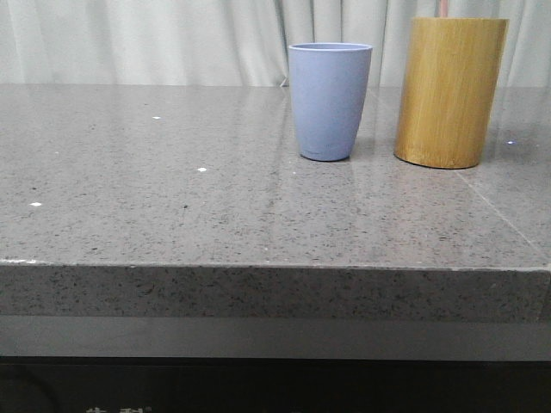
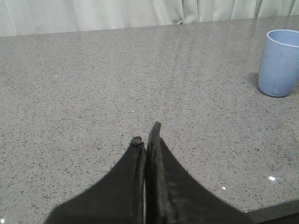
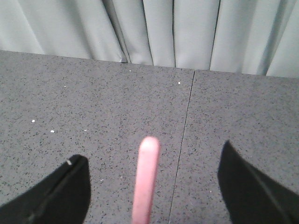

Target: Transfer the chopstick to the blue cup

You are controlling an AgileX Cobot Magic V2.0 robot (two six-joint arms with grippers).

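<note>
The blue cup (image 1: 330, 101) stands upright near the table's far side, with a taller bamboo cylinder (image 1: 450, 90) just to its right. A short pink length of chopstick (image 1: 443, 8) pokes up from the cylinder at the frame's top edge. In the right wrist view a blurred pink chopstick (image 3: 145, 184) rises between the wide-apart fingers of my right gripper (image 3: 152, 153), which is open and touches nothing. My left gripper (image 2: 147, 133) is shut and empty, low over the bare tabletop, with the blue cup (image 2: 279, 63) off to its far right. Neither gripper shows in the front view.
The grey speckled stone table (image 1: 172, 189) has its front edge close to the camera. A seam line (image 3: 187, 121) runs across the slab under the right gripper. Pale curtains (image 1: 172, 39) hang behind the table.
</note>
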